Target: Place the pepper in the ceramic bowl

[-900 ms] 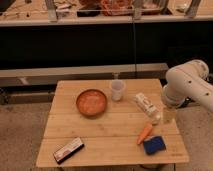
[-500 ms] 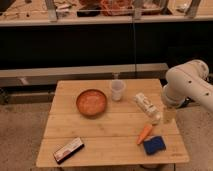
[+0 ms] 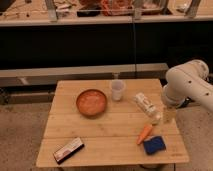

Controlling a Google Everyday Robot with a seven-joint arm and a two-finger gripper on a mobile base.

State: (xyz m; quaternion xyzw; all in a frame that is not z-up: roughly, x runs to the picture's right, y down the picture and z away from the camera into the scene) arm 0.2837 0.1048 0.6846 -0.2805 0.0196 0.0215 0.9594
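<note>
No chg vs earlier: end effector (image 3: 169, 116) open, empty, near pepper (image 3: 144, 133) on table (image 3: 107, 145).

**Pepper on the table, bowl well apart from it**

You have the pepper (image 3: 144, 133) lying flat on the wooden table (image 3: 110, 136), near the front right corner. It is a small, orange, tapered piece. It rests on a slant, with one end toward the far right and the other toward the near left.

The ceramic bowl (image 3: 78, 102) stands upright well apart from it, to the left and farther back. It is round and shallow, with a reddish-brown rim and a speckled orange inside.

The gripper (image 3: 169, 115) hangs over the table's right edge, just behind and to the right of the pepper, not touching it. Its fingers are apart and hold nothing.
</note>
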